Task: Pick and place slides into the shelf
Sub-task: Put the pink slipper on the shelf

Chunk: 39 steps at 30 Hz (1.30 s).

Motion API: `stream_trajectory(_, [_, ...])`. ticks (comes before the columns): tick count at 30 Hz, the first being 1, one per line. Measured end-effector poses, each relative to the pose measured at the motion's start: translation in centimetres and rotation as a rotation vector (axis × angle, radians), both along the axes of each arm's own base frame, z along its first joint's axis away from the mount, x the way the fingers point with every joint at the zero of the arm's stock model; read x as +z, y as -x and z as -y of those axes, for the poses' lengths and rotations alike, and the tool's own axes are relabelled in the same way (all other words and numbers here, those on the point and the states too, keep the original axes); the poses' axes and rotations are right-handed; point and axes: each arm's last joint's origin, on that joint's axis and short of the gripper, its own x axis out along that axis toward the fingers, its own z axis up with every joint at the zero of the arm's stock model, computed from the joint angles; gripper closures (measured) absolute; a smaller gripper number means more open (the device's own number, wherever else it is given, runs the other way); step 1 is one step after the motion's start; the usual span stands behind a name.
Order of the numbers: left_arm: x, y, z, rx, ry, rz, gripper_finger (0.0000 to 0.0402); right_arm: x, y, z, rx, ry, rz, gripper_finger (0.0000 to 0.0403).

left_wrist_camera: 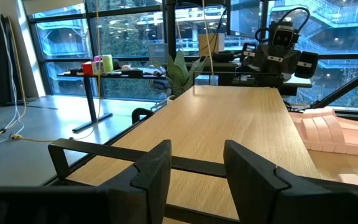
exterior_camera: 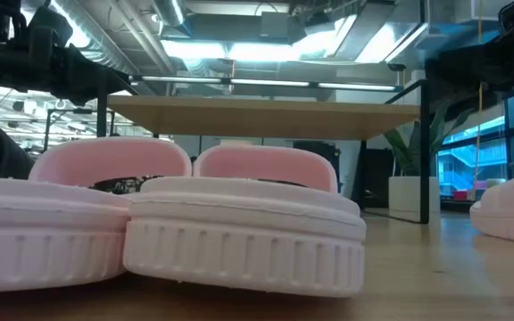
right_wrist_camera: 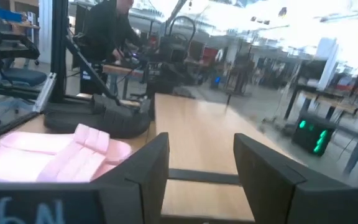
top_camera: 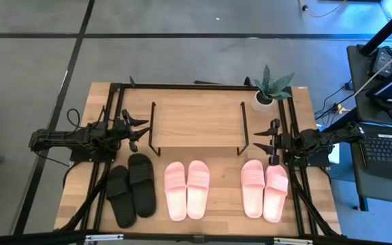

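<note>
Three pairs of slides, black rubber pair (top_camera: 131, 188) and two pink pairs (top_camera: 187, 189) (top_camera: 265, 189), lie before the low wooden shelf (top_camera: 197, 121); left pincer (top_camera: 139, 131) and right pincer (top_camera: 269, 140) flank it, seemingly parted, empty.

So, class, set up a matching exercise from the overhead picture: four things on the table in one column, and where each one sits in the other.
Things:
1. black slides
2. middle pink slides
3. potted plant
4. shelf

Places:
A. far right corner of the table
B. centre, behind the sandals
C. near row, left end
D. near row, between the other two pairs

Pairs: 1-C, 2-D, 3-A, 4-B
</note>
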Motion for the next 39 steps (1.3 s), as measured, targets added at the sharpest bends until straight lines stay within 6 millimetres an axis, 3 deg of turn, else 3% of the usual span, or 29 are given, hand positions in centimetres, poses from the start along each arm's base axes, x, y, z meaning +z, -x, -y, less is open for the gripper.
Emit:
stream_trajectory(9, [0.0, 0.0, 0.0, 0.000, 0.000, 0.000, 0.0261, 0.0, 0.0, 0.0, 0.018, -0.151, 0.014, 0.0221])
stream_trajectory(17, [0.0, 0.0, 0.0, 0.000, 0.000, 0.000, 0.0261, 0.9, 0.2, 0.0, 0.027, -0.185, 0.107, 0.0221])
stream_trajectory(25, [0.0, 0.0, 0.0, 0.000, 0.000, 0.001, 0.0261, 1.6, 0.3, 0.1, 0.063, -0.350, 0.197, 0.0221])
stream_trajectory(34, [0.0, 0.0, 0.0, 0.000, 0.000, 0.000, 0.0260, 2.8, 0.4, 0.1, 0.028, -0.176, 0.196, 0.0221])
stream_trajectory(39, [0.0, 0.0, 0.0, 0.000, 0.000, 0.000, 0.0260, 4.7, -0.2, -0.1, 0.007, -0.066, 0.145, 0.0221])
